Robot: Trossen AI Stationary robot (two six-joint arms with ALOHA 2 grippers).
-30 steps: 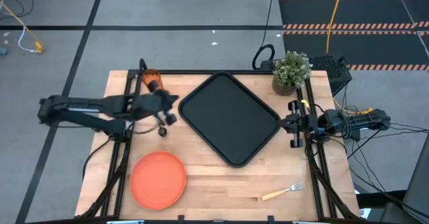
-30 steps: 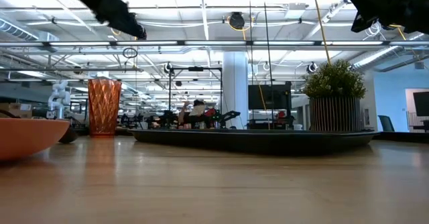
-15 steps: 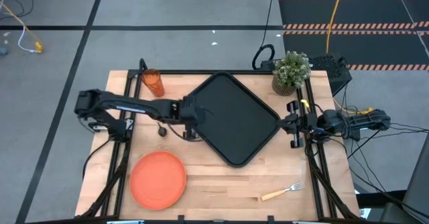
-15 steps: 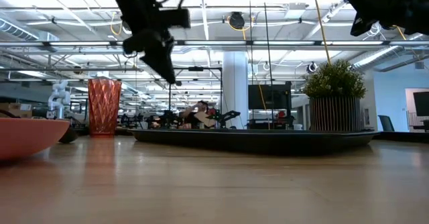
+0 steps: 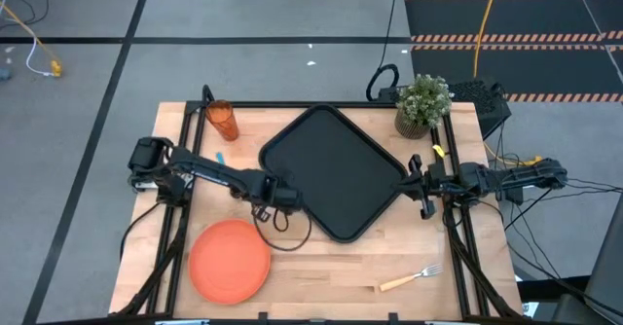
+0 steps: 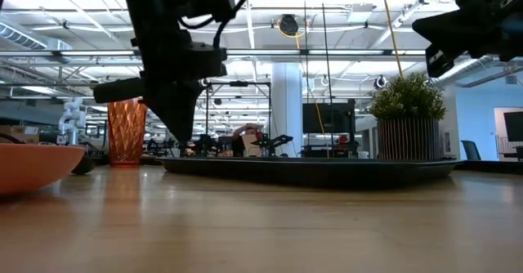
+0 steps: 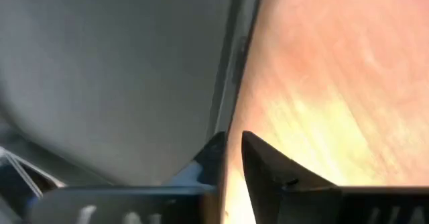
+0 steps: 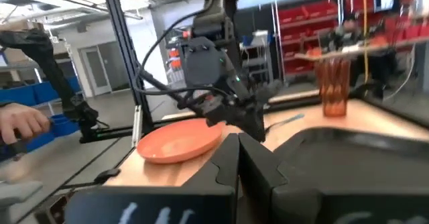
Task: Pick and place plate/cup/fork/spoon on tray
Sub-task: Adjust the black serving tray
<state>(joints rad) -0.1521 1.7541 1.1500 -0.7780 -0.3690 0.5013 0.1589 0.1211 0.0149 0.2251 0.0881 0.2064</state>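
The black tray [image 5: 336, 164] lies turned diamond-wise at the table's middle. My left gripper [image 5: 284, 197] is part open and empty. It points down just above the tray's left near rim [image 7: 231, 83] and also shows in the low view [image 6: 181, 134]. My right gripper [image 5: 416, 184] is shut and empty, raised beside the tray's right corner. The orange plate [image 5: 229, 259] lies flat at the near left. The amber cup [image 5: 222, 121] stands at the far left. The blue-handled spoon [image 5: 220, 157] lies near the cup. The tan-handled fork [image 5: 411, 278] lies at the near right.
A potted green plant [image 5: 423, 103] stands at the far right, behind the tray's right corner. Bare wood shows between the plate and the fork along the near edge. Metal frame rails run along the table's left and right sides. A person's hand [image 8: 20, 120] shows beyond the table.
My left gripper has swung from beside the cup toward the table's right and near edges, across the tray's left corner, and has come down to just above the tray's left near rim. My right gripper has shifted a little toward the tray.
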